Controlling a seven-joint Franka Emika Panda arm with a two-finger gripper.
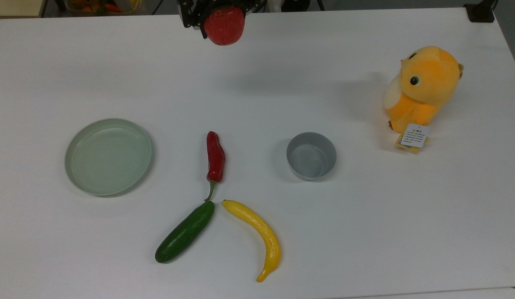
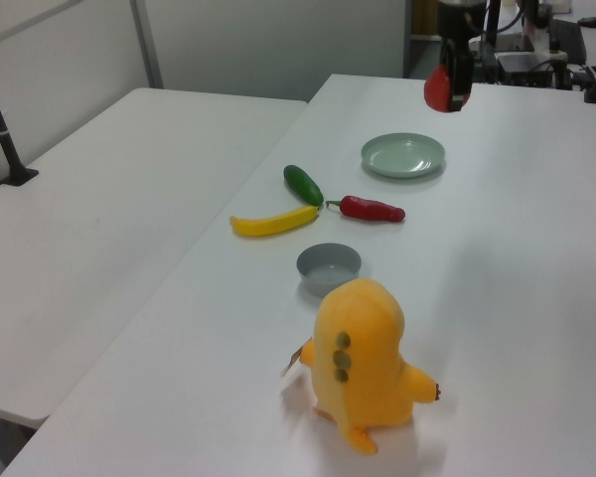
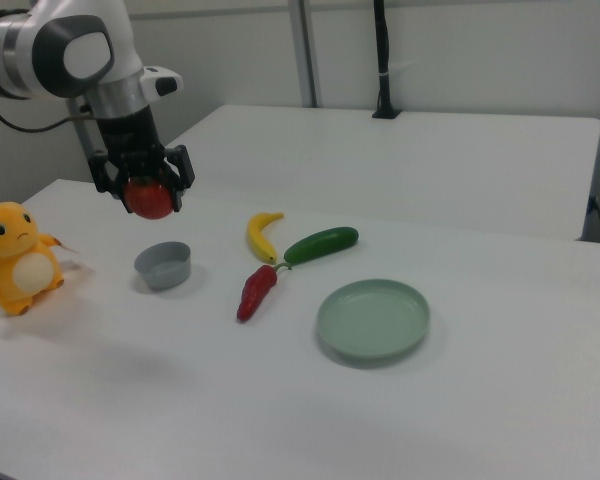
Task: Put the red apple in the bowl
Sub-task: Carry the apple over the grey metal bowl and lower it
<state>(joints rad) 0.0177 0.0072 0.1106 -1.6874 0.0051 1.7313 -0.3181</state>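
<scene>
The red apple (image 1: 224, 25) (image 2: 437, 89) (image 3: 150, 197) hangs high above the white table, held between the black fingers of my gripper (image 1: 222, 18) (image 2: 447, 81) (image 3: 145, 185), which is shut on it. In the top view it sits at the upper edge, well above the table's far side. The small grey bowl (image 1: 311, 155) (image 2: 329, 266) (image 3: 163, 265) stands empty on the table, to the right of and below the apple in the top view. In the right view the apple hovers above and slightly left of the bowl.
A pale green plate (image 1: 108, 156) lies at the top view's left. A red chili pepper (image 1: 215, 157), a cucumber (image 1: 185, 231) and a banana (image 1: 257, 236) lie between plate and bowl. An orange plush toy (image 1: 423, 89) stands at the right.
</scene>
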